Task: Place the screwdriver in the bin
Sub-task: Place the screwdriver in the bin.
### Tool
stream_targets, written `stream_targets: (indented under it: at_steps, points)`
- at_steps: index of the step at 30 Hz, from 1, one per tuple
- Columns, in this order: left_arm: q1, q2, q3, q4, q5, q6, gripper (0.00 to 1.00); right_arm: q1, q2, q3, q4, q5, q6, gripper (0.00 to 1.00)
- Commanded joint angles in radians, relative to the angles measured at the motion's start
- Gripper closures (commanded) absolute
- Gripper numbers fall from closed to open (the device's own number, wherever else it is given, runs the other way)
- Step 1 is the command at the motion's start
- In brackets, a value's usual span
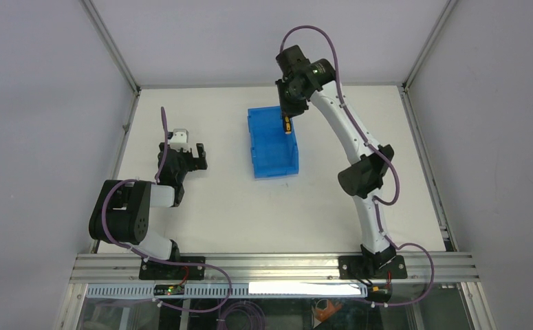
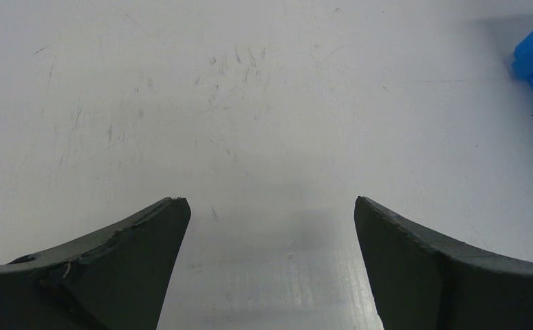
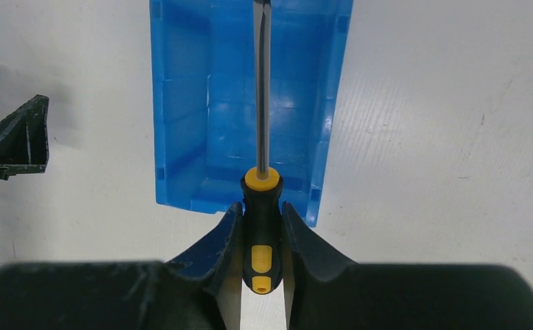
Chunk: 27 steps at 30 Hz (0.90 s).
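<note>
The screwdriver (image 3: 262,234) is clamped by its black and yellow handle in the right hand (image 3: 260,206), whose two fingers (image 3: 225,237) press against either side of it. Its thin shaft points out over the open top of the bin (image 3: 181,103), near the far right corner as seen from above. The bin's blue floor and walls show plainly under the shaft. The bin stands on the white table (image 1: 249,213), about midway between the arms. Well off to its left, the left hand (image 2: 270,203) hangs over bare table with its fingers spread wide, holding nothing.
</note>
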Motion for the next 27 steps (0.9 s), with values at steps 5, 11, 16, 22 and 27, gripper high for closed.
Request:
stream_targets:
  at_steps: [5,11,16,22,27]
  points:
    - [0.010,-0.029,-0.002,0.025,0.021,-0.008,0.01,0.067,0.098,0.013,0.030,0.020,0.027,1.00]
    - [0.010,-0.029,-0.002,0.025,0.021,-0.009,0.01,0.095,0.174,0.001,0.043,0.022,0.032,1.00]
    - [0.010,-0.029,-0.002,0.026,0.021,-0.008,0.01,0.103,0.227,-0.008,0.052,0.034,0.029,1.00]
    - [0.010,-0.029,-0.002,0.025,0.021,-0.008,0.01,0.106,0.259,-0.054,0.081,0.040,0.028,1.00]
    - [0.011,-0.029,-0.002,0.025,0.021,-0.008,0.01,0.106,0.284,-0.081,0.104,0.057,0.026,1.00]
